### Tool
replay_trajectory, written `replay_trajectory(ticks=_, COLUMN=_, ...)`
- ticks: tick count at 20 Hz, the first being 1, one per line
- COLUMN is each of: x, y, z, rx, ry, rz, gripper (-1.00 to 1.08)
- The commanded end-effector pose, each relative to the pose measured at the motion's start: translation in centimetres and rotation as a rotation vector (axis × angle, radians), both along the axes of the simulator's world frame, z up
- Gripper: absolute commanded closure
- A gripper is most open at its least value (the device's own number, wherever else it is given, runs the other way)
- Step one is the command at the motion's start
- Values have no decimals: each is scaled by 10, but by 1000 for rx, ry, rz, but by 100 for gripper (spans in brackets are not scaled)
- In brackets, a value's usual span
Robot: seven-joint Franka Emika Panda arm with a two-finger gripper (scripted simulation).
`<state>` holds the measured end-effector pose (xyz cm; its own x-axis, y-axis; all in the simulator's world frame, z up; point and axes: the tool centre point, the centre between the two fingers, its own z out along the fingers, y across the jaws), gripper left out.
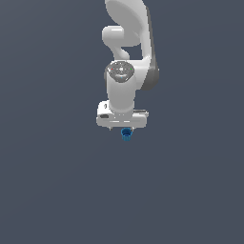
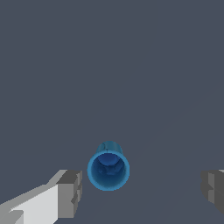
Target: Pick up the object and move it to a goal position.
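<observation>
The object is a small blue cup (image 2: 108, 169) with a round rim, standing upright on the grey floor. The wrist view looks down into it. My gripper (image 2: 142, 190) is open, its two grey fingertips (image 2: 70, 192) spread wide apart. The cup sits between them, nearer to one finger and touching neither. In the exterior view the cup (image 1: 126, 134) peeks out just below the white hand, and the gripper (image 1: 122, 127) fingers are mostly hidden behind the hand.
A plain dark grey floor (image 1: 57, 190) surrounds the arm on every side. No other objects show in either view.
</observation>
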<state>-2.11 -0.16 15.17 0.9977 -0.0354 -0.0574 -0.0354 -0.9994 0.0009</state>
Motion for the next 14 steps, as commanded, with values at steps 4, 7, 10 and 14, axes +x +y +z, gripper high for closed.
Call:
replay_trajectory(ticks=4, x=1, y=-2, z=1, rx=3, ry=-2, rz=-2, gripper=-92)
replay_trajectory(ticks=7, x=4, y=-8, z=3, rx=10, ry=-7, rz=-5, gripper=-92)
replay_trajectory(ticks=10, x=6, y=-13, z=6, rx=16, ry=-11, rz=-6, gripper=-92)
replay_trajectory(ticks=14, x=6, y=-13, z=6, rx=16, ry=-11, rz=-5, gripper=-92)
